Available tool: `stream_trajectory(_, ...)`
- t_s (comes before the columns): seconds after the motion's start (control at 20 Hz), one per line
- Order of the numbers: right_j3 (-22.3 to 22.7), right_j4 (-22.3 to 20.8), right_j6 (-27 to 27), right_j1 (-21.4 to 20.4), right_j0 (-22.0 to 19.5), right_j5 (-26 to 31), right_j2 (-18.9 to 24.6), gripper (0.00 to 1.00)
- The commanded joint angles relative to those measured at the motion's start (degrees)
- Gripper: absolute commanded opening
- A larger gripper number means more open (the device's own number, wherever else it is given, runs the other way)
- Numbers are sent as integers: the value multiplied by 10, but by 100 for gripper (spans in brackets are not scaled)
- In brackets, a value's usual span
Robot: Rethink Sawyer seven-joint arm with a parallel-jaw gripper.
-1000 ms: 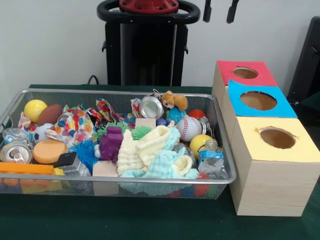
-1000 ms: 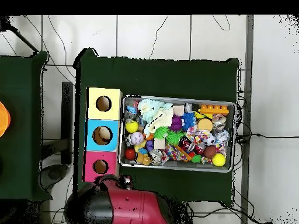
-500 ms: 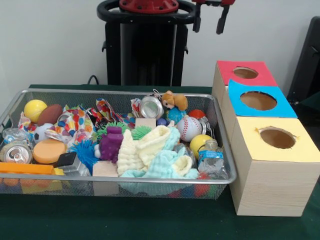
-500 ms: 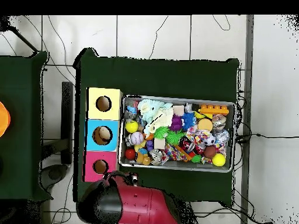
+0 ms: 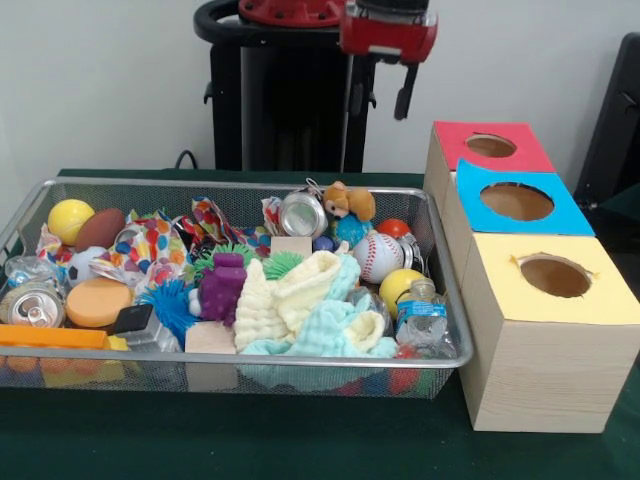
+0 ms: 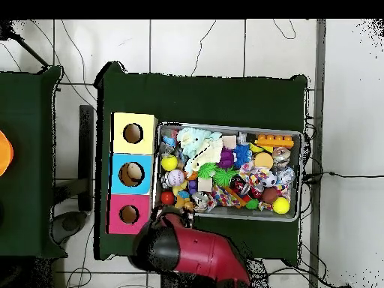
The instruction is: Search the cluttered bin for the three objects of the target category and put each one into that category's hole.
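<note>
Near edge: wire bin (image 5: 250, 362) on the green worktop (image 5: 300, 440), well below the fingers and toward the camera; packed full.
Target category: not given, so the three things can't be named. Judging by count, cans, bottles and balls are all candidates.
Water bottle (image 5: 420, 315): near right corner, below and a little right of the fingers. Probably light, thin-walled and slick; take it across the body, gently.
Pale washcloths (image 5: 310, 305): heaped left of the bottle. Soft, likely to drag neighbours along if pinched.
Crushed can (image 5: 33, 303): far off to the left of the fingers in the front view, on its side. Light, stiff, creased; grip across the flattened sides.
Baseball (image 5: 378, 256): almost straight under the fingers. Firm, round, liable to roll (grip across the middle).
Second can (image 5: 302, 213): below and slightly left of the fingers, beside a squirrel toy (image 5: 350, 201) at the far wall. The exposed end is smooth; the rim looks the better hold.
Gripper (image 5: 380, 95): hangs high over the bin's far side, fingers parted and holding nothing.
Holes: yellow box (image 5: 600, 300) nearest, blue box (image 5: 570, 215) behind it, red box (image 5: 455, 140) just right of the fingers and lower.
</note>
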Motion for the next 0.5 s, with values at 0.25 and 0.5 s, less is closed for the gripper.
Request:
stream_trajectory(0.25, -11, 21, 129, 210, -72, -166, 82, 100)
stream_trajectory(0.5, -13, 17, 130, 231, -84, -198, 91, 100)
